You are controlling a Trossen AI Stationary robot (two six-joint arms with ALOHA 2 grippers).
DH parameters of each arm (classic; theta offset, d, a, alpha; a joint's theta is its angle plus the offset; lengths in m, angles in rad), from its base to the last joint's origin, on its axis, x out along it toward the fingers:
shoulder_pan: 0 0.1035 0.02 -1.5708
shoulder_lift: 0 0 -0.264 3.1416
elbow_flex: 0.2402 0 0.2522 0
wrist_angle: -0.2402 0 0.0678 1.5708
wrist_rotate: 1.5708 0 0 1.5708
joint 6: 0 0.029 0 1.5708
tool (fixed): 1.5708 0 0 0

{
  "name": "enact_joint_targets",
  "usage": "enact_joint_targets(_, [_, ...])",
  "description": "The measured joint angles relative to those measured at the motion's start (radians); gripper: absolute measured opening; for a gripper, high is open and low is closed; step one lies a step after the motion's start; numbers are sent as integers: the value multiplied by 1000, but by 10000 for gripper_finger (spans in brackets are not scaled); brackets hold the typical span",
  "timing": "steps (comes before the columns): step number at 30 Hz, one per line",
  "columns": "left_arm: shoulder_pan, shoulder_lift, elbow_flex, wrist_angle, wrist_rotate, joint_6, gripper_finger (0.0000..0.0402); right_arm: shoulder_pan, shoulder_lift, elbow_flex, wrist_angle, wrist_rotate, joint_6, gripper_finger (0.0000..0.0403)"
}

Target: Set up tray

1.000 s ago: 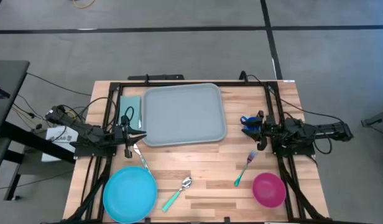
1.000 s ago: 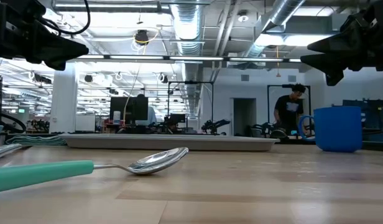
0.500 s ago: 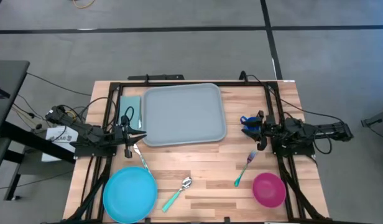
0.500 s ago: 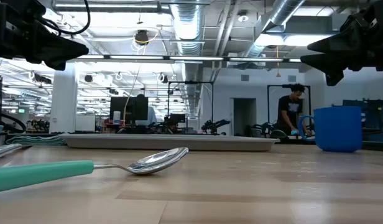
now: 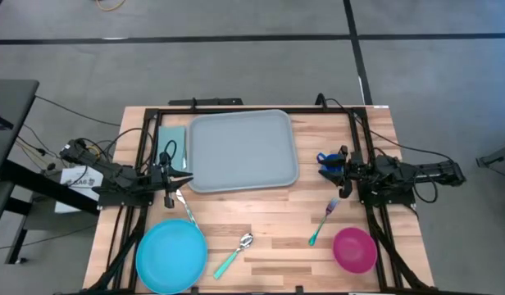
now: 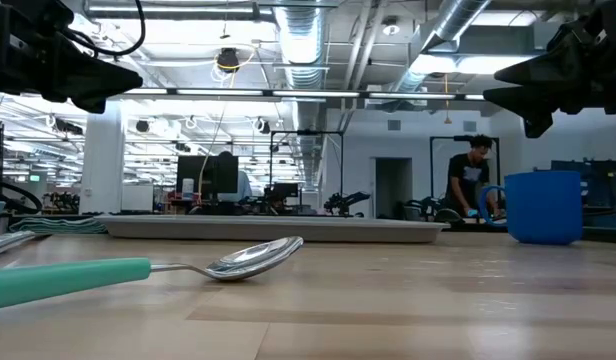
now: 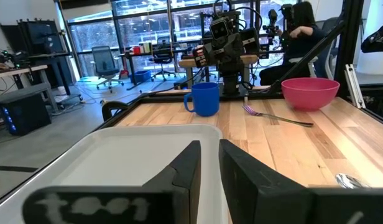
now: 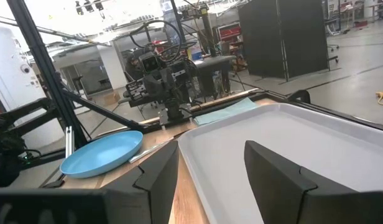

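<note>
We are seeing the tray (image 5: 241, 152) lying flat toward twelve o'clock on the tabletop (image 5: 277, 217). Our left hand (image 5: 180, 181) is hovering at its nine o'clock with fingers nearly closed, gripping nothing. Our right hand (image 5: 341, 173) is waiting spread open at three o'clock.

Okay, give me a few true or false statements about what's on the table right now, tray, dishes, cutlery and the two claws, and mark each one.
1. The tray has nothing on it. True.
2. The pink bowl sits on the tray. False: it stands on the table's wood near the right arm.
3. The right claw is open, beside the blue mug. True.
4. The spoon lies on the blue plate. False: it lies on the table between the plate and the fork.
5. The left claw hovers beside the tray's left edge. True.
</note>
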Motion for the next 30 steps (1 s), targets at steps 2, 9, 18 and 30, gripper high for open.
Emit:
enact_joint_targets(2, [0,0,0,0,0,-1,48,0,0,0,0,0,0,177])
enact_joint_targets(9, [0,0,0,0,0,-33,48,0,0,0,0,0,0,177])
enact_joint_targets(18, [0,0,0,28,-1,43,48,0,0,0,0,0,0,177])
enact_joint_targets(30, [0,0,10,154,-7,47,48,0,0,0,0,0,0,177])
